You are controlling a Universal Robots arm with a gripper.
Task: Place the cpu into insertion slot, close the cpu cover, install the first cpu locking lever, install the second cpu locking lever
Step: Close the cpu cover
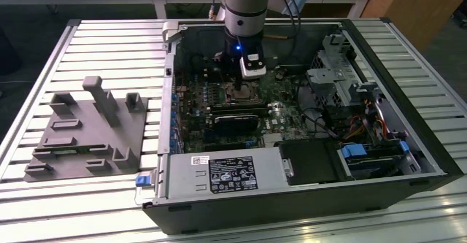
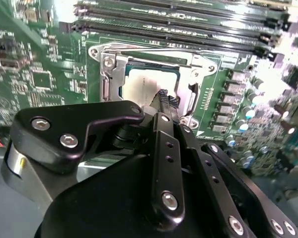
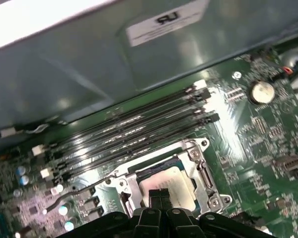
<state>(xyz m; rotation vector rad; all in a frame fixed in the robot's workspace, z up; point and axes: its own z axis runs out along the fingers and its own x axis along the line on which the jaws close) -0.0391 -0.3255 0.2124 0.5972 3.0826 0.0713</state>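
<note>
The cpu (image 2: pixel 140 85) (image 3: pixel 178 179), a pale silvery-beige square, lies flat in the insertion slot (image 1: pixel 238 94) on the green board inside the open computer case. The cpu cover (image 2: pixel 201 65) (image 3: pixel 202 166), a thin silvery frame, lies down around it, and the chip's face shows through the cut-out. My gripper (image 2: pixel 164 97) (image 3: pixel 160 194) (image 1: pixel 240 83) hangs straight over the socket. Its two black fingertips are pressed together, shut, with nothing between them, and sit at the far edge of the chip's face. Whether they touch the chip is unclear.
Long black memory slots (image 2: pixel 188 25) (image 3: pixel 139 130) run beside the socket. A black card with a heatsink (image 1: pixel 237 115) lies just in front of it. The power supply (image 1: pixel 226 173), the drive cage (image 1: pixel 337 74) and the case walls hem the board in. A grey fixture (image 1: pixel 87 128) sits outside the case.
</note>
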